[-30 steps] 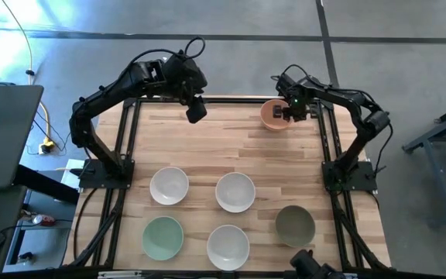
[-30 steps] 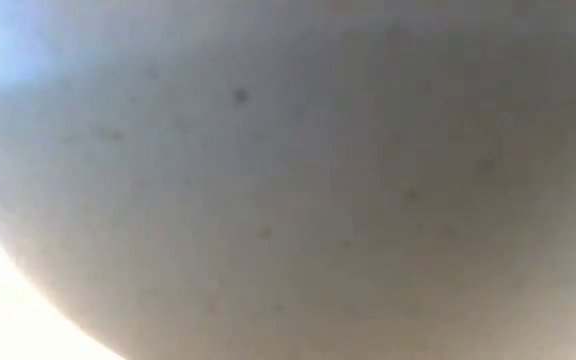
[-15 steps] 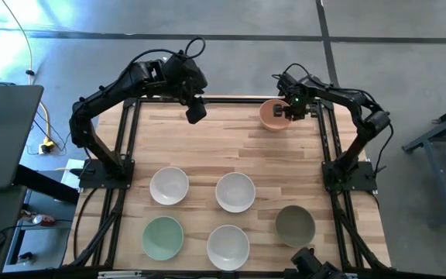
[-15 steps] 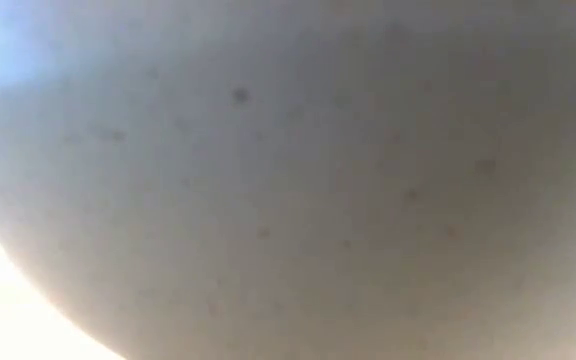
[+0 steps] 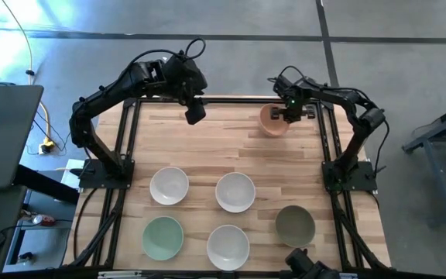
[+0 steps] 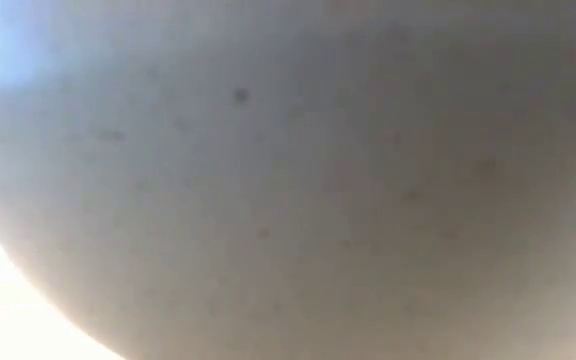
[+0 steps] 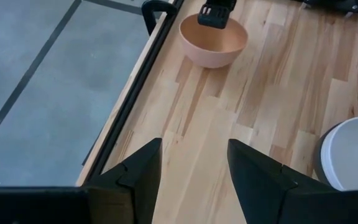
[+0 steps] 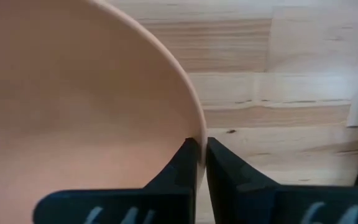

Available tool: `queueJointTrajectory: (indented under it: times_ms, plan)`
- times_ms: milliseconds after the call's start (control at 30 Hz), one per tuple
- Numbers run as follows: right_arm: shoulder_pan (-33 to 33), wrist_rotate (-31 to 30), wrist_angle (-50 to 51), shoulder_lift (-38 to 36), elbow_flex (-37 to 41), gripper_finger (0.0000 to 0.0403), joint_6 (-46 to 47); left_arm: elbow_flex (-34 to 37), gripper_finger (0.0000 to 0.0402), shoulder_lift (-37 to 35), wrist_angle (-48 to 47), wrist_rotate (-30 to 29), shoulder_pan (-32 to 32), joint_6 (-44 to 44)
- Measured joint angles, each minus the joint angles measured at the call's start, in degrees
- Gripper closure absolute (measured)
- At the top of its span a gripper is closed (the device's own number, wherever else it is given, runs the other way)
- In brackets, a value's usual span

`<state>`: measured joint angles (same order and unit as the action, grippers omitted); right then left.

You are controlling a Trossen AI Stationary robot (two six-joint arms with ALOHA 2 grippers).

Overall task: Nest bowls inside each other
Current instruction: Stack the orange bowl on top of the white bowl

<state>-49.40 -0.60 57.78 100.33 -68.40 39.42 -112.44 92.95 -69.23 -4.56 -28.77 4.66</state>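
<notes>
The right gripper (image 5: 287,115) was clamped on the rim of the peach-orange bowl (image 5: 272,120) at the table's (image 5: 231,147) one o'clock corner. The bowl looked rigid, smooth and probably light, likely slippery; a rim pinch suited it. The left gripper (image 5: 195,113), fingers apart and empty, waited near eleven o'clock.

even daylight overhead, soft shadows; low view fully blurred by a close white bowl (image 6: 288,200).
</notes>
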Motion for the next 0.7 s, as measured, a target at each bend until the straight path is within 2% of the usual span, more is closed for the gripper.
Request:
queueJointTrajectory:
  times_ms: [333, 600, 700]
  plan:
    - [0.34, 0.14, 0.71, -1.02, 0.0, 0.0402, -1.78, 0.0, 0.0229, 0.0, -0.02, -0.4, 0.0, 0.36]
    - [1.39, 0.14, 6.88, -4.16, -2.42, 0.0402, -3.75, 0.0, 0.0229, -0.38, -0.54, -7.73, -1.8, 1.17]
    - [2.15, -0.6, 9.26, -5.21, -4.21, 0.0402, -4.15, 0.0, 0.0229, -0.65, -0.57, -8.68, -2.98, 1.56]
